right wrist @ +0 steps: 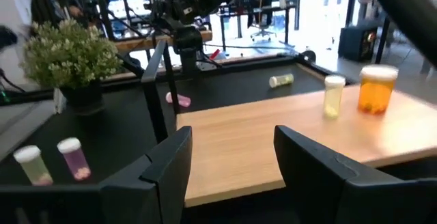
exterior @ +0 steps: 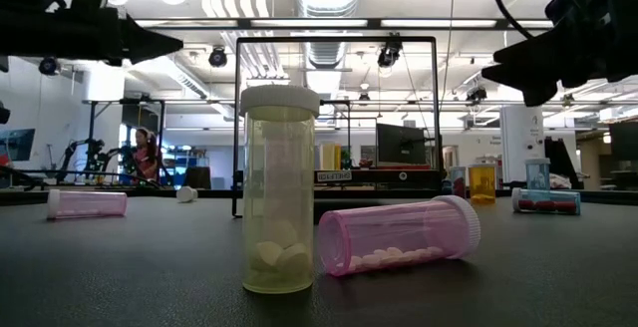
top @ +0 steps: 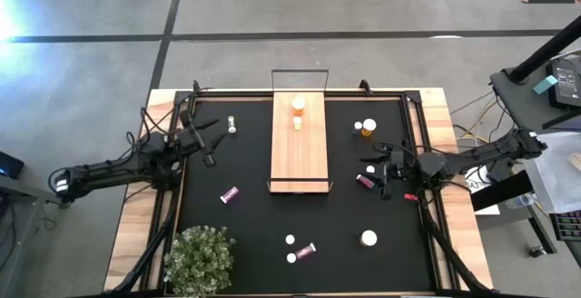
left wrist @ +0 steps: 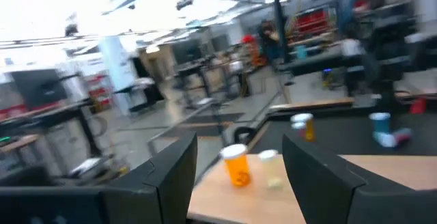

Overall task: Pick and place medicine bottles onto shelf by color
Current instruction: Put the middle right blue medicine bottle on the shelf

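Note:
The shelf, a long light-wood board, lies mid-table with an amber medicine bottle and a pale one upright on its far half. Loose bottles rest on the black mat: a pale one and a pink one lying at left, an amber one and a pink one at right, and several near the front. My left gripper hovers open left of the shelf, empty. My right gripper hovers open right of the shelf, empty.
A potted plant stands at the near left corner. A small red bit lies by the right arm. Black wire frames rise at both shelf ends. In the low view an upright pale bottle and a lying pink one are close to the camera.

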`<action>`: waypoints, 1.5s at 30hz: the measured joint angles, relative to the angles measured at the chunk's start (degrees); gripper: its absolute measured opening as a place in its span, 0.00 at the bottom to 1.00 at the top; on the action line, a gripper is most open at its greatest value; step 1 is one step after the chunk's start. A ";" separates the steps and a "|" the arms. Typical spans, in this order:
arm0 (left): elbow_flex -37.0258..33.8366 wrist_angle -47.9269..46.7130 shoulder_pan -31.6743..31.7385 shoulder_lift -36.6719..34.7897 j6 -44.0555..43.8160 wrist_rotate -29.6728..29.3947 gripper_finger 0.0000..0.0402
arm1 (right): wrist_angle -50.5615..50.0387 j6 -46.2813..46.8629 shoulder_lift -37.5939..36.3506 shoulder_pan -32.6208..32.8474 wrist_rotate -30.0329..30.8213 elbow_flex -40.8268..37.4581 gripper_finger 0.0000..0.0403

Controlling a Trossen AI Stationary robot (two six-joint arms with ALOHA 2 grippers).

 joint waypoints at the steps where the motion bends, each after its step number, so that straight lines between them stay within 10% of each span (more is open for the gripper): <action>1: 0.00 -0.04 0.01 -0.43 0.68 -0.80 0.49 | 0.14 1.09 0.49 0.02 0.00 0.02 0.49; 21: 0.09 -11.45 0.01 -8.28 -4.31 -1.21 0.49 | 12.13 0.35 16.65 0.02 6.80 3.36 0.49; 36: 0.07 -11.38 -0.01 -4.81 -5.49 -0.84 0.49 | -61.77 41.46 19.87 0.00 15.10 34.24 0.49; 45: 0.02 -11.29 -0.01 -2.14 -5.47 -0.84 0.49 | -72.60 56.71 22.59 0.00 12.20 36.54 0.49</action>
